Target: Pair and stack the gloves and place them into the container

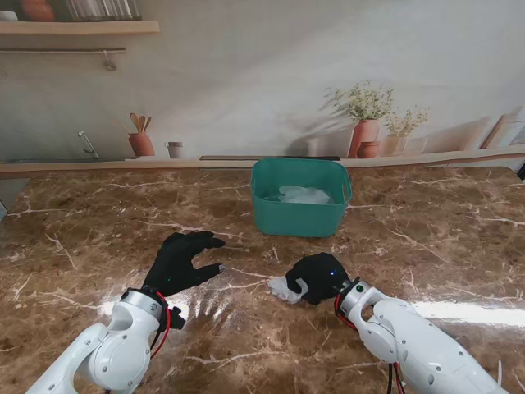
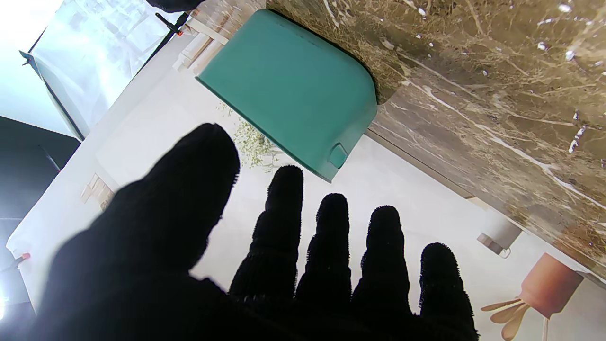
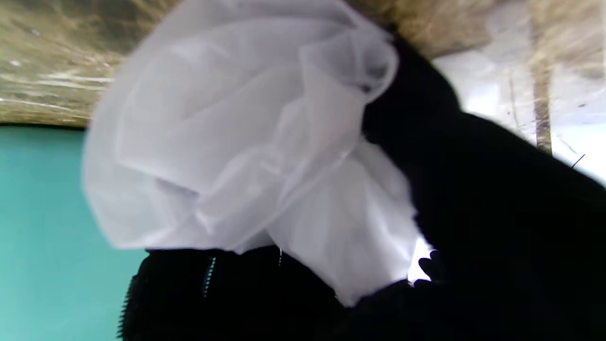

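Observation:
A teal container (image 1: 299,205) stands at the middle back of the marble table, with pale translucent gloves (image 1: 303,195) lying inside it. My right hand (image 1: 320,277), in a black glove, is shut on a bunch of thin white gloves (image 1: 287,286) just nearer to me than the container. The right wrist view shows the crumpled white gloves (image 3: 246,142) held between the black fingers (image 3: 473,199), with the teal container (image 3: 42,227) behind. My left hand (image 1: 184,261) hovers open over the table to the left, fingers spread. Its fingers (image 2: 279,227) point toward the container (image 2: 293,90).
A low ledge runs along the back wall behind the container, painted with pots and plants (image 1: 365,123). Bare marble table (image 1: 98,222) lies on both sides of the container.

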